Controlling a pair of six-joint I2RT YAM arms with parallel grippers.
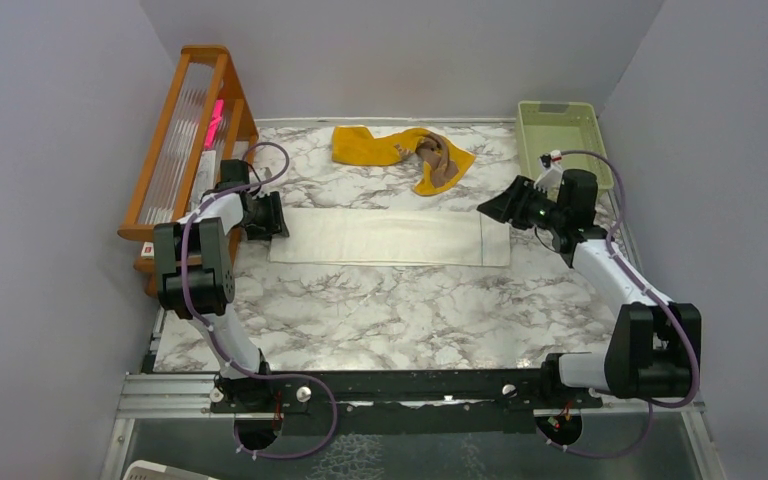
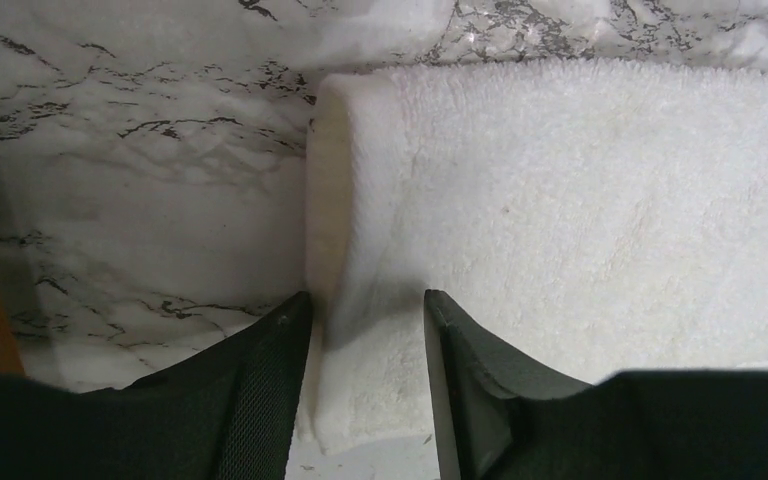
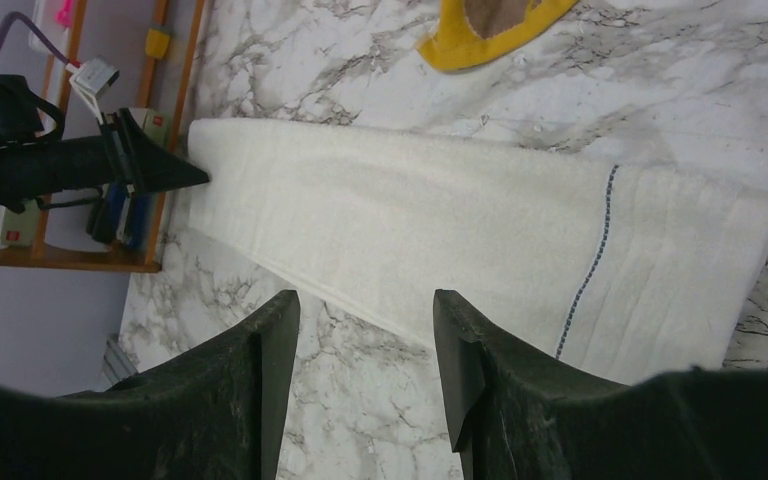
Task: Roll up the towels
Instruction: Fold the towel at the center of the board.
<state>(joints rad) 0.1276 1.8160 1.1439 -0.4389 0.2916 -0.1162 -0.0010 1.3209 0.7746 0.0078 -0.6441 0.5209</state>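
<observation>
Towel laid out — left tool straddles its end.

Left end effector, right end effector, seemingly parted.

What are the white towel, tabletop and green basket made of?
White towel: terry cotton by the look, with a fuzzy looped pile, matte.
Tabletop: marble-pattern surface with grey veins and a slight sheen; likely laminate or film, can't confirm.
Green basket: moulded plastic, smooth, uniform pale colour.
</observation>
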